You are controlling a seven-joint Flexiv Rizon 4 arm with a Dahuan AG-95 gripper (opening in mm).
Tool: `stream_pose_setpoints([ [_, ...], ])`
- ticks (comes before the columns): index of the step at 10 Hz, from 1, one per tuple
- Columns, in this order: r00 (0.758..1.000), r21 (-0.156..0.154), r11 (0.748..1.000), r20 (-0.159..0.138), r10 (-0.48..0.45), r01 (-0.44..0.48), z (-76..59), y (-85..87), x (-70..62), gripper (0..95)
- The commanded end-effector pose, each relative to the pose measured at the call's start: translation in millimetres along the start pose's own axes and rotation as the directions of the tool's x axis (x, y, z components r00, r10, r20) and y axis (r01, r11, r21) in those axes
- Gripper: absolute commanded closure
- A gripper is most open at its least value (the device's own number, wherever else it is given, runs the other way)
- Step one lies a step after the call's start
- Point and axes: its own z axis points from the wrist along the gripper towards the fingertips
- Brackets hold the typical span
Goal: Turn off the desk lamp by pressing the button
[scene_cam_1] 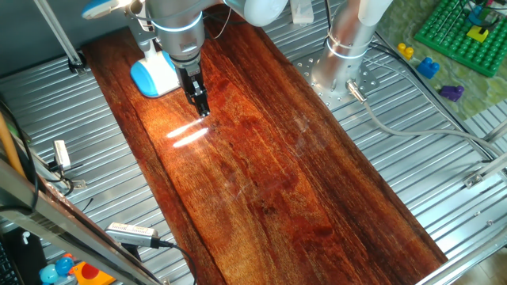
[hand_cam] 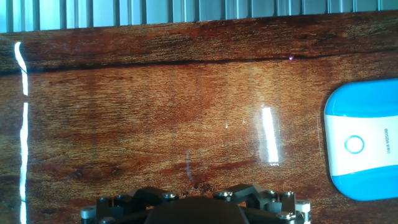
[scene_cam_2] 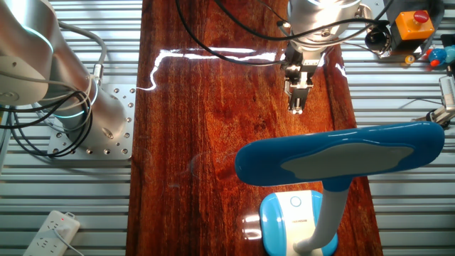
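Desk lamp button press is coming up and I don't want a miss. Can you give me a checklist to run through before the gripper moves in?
1. Button in view: ok. The round button shows on the white top of the desk lamp base in the hand view.
2. Gripper over the button: not ok. The gripper hangs beside the base, above the wooden board.
3. Path to the base free: ok, only bare wood between.
4. Lamp head clear of the descent: cannot tell; it overhangs the base.
5. Fingers shut for pressing: cannot tell.
6. Lamp lit: ok, bright streaks reflect on the board.
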Motion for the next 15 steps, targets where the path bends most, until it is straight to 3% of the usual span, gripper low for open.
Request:
stream_pose_setpoints([
  [1,0.993,-0.074,0.992,-0.042,-0.109,0.105,0.1,0.0,0.1,95.0],
  [5,0.995,-0.052,0.995,-0.054,-0.087,0.084,-0.6,0.0,0.3,95.0],
  [12,0.992,-0.044,0.993,-0.064,-0.109,0.106,-2.4,0.0,0.9,95.0],
  [15,0.988,-0.032,0.992,-0.096,-0.123,0.121,-2.4,-0.2,0.9,95.0],
])
